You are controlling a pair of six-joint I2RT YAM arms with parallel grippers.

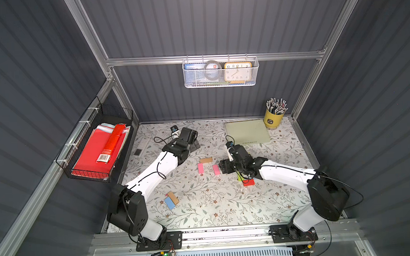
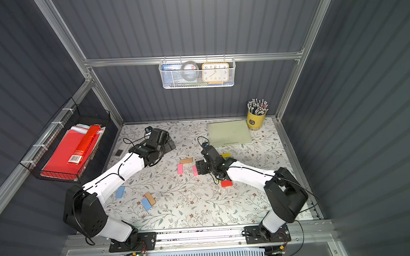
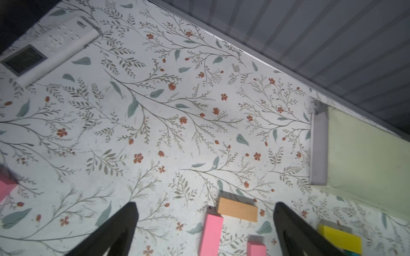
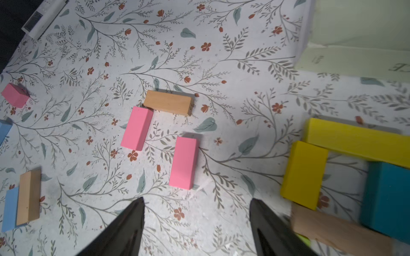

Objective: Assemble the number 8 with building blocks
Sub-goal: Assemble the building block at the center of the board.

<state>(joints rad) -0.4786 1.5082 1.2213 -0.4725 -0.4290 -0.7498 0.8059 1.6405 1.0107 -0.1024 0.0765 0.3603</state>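
Observation:
Three building blocks lie together mid-table: a tan one crosswise, with two pink ones below it. My left gripper is open and empty, hovering behind this group near the back of the table. My right gripper is open just right of the nearer pink block, touching nothing. Under the right arm lie yellow, teal, tan and red blocks. A blue and tan pair lies front left, and a lone blue block beside the left arm.
A pale green box and a yellow pencil cup sit at the back right. A white remote lies at the back left. A black wire basket with red folders hangs on the left wall.

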